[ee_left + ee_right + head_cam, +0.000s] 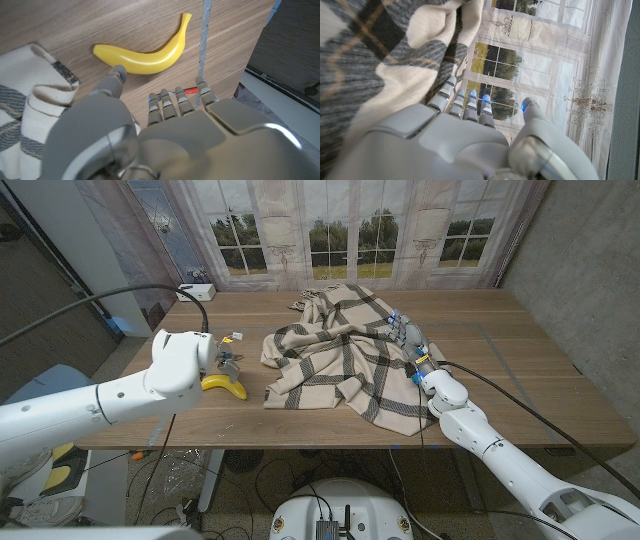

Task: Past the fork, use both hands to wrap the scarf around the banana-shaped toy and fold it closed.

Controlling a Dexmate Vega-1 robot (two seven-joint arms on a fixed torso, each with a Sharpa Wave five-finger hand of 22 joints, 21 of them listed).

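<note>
A yellow banana-shaped toy (224, 386) lies on the wooden table (520, 380) near its left front, just left of the scarf. My left hand (224, 360) hovers right behind it; in the left wrist view the fingers (172, 102) are spread over the banana toy (145, 57) and hold nothing. The cream scarf (345, 360) with dark checks lies crumpled in the table's middle, and one corner (35, 100) reaches close to my left hand. My right hand (410, 340) stands at the scarf's right edge with straight fingers (465, 102) beside the cloth (385, 55), gripping nothing.
A small white box (195, 291) sits at the table's back left corner. A printed window backdrop (350, 230) hangs behind the table. Grey tape lines (500, 345) mark the right part of the tabletop.
</note>
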